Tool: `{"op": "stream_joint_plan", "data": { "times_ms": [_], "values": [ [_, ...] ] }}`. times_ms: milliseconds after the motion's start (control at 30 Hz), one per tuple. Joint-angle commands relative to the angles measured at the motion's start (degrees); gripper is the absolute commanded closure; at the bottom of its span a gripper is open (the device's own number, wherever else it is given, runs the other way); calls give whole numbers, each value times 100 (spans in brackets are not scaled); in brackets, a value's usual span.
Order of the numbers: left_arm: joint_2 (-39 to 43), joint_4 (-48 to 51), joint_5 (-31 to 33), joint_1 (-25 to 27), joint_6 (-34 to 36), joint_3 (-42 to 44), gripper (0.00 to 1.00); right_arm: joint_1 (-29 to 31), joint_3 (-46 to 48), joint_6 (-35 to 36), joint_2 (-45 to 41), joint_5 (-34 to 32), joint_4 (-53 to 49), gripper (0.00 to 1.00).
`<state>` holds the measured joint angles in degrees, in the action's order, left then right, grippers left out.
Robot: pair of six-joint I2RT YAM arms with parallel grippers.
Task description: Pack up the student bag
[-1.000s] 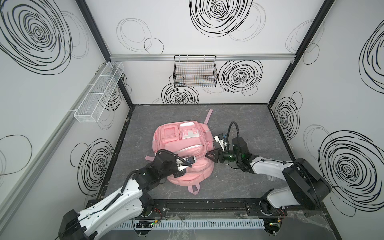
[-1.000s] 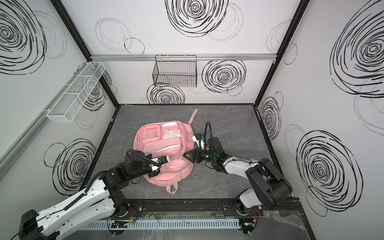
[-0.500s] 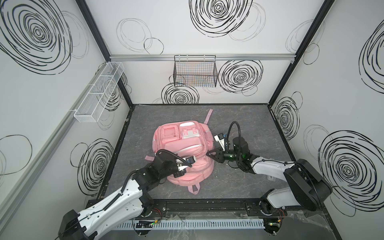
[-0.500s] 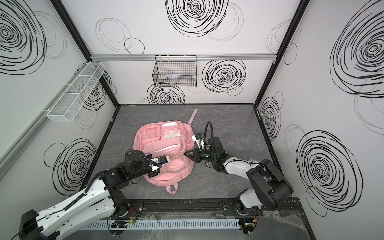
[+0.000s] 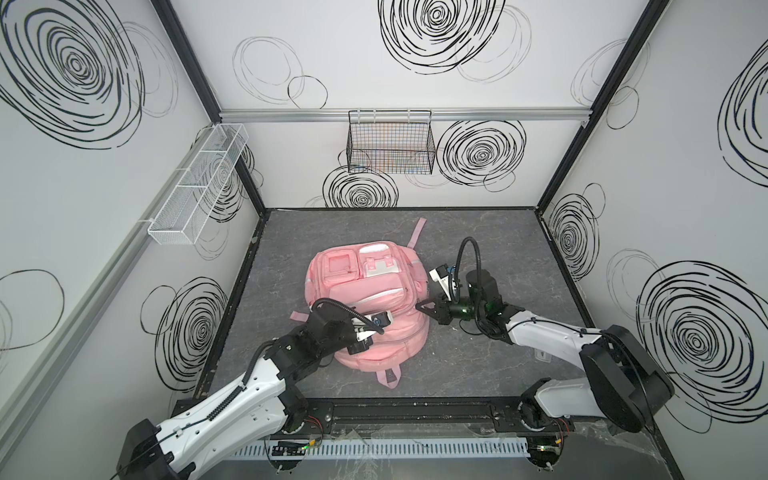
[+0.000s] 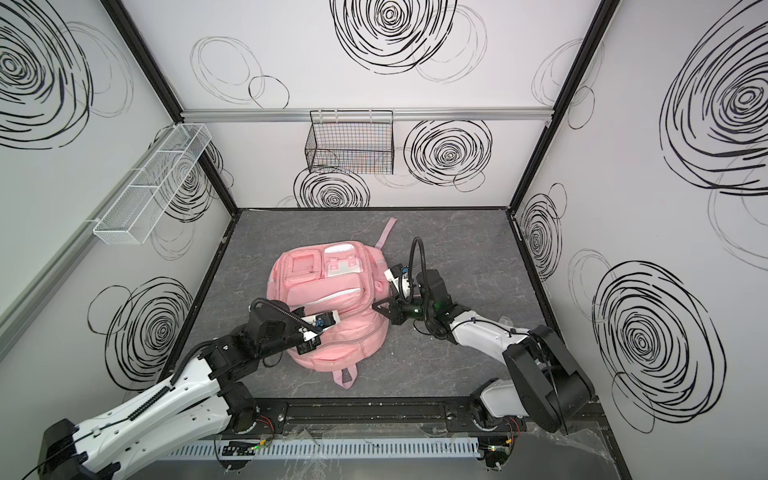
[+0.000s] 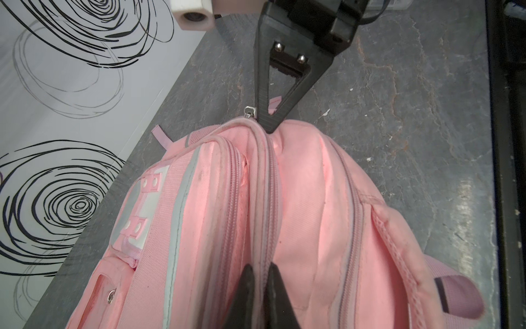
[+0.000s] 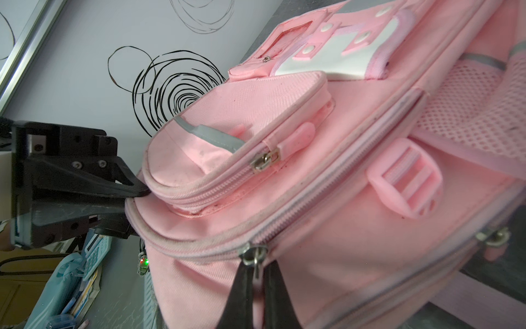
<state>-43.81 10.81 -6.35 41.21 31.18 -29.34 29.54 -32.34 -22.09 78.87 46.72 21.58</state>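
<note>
Right fingers (image 8: 242, 290) have closed onto the bag's (image 8: 327, 199) zip pull (image 8: 257, 260); left fingers (image 7: 246, 290) pinch its seam (image 7: 263, 199). Zip looks shut, so packing seems unstarted.

The bag (image 5: 365, 299) lies near the middle of the surface (image 5: 519, 257). The left tool (image 7: 260, 270) sits on the bag's near-left part, astride a zip seam. The right tool (image 8: 257, 269) is at the bag's right edge, around a zip pull (image 8: 254, 254). A wire basket (image 5: 390, 145) hangs on the wall behind the bag, and a mesh rack (image 5: 199, 183) on the wall to its left.

Student bag (image 7: 299, 199) partly hidden by the left arm.
</note>
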Motion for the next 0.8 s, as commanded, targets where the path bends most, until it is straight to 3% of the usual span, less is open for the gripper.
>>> {"op": "stream_joint_plan", "data": {
  "times_ms": [0,267,633,767],
  "values": [
    [145,-518,38,-138,75,-27,100,-443,-220,280,333,-730,-603,100],
    [388,-630,-30,-178,121,43,100,-553,-720,757,685,-637,-1365,100],
    [303,-644,-275,-351,108,6,100,-518,-422,668,169,555,-961,100],
    [303,-629,-283,-348,108,16,100,-498,-501,629,168,671,-904,90]
  ]
}}
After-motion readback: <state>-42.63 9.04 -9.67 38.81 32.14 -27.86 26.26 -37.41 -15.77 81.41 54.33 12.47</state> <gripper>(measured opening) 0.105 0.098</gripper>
